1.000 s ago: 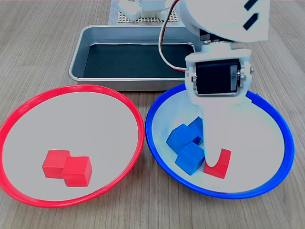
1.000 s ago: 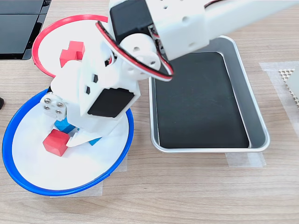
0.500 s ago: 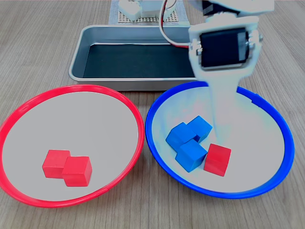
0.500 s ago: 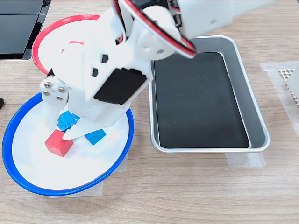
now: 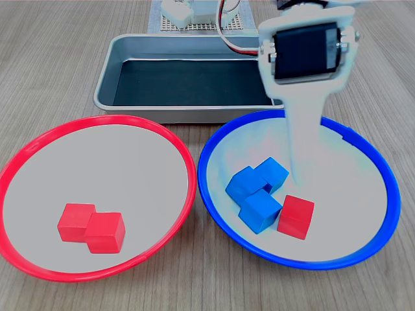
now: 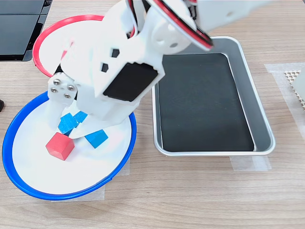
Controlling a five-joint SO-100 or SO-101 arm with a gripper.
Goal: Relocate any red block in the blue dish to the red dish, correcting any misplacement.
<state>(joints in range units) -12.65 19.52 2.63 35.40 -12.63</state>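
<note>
While your gripper [image 5: 299, 173] hangs over the blue dish [image 5: 382, 173], its fingers [image 6: 80, 131] grip nothing, and you can't tell how far apart they are: the first exterior view shows one pale tapering finger, the second exterior view hides most of them under the arm body. The tip you see ends just above the red block [image 5: 296, 217], apart from it. That red block [image 6: 59, 145] sits free on the blue dish [image 6: 28, 188] floor, touching a blue cube [image 5: 259, 210] on the first exterior view's left. Two more blue cubes [image 5: 258, 178] sit just behind. The red dish [image 5: 39, 139] holds two red cubes [image 5: 91, 227], touching each other. A metal tray [image 5: 107, 78] sits on the bench [image 5: 52, 58] behind both dishes.
</note>
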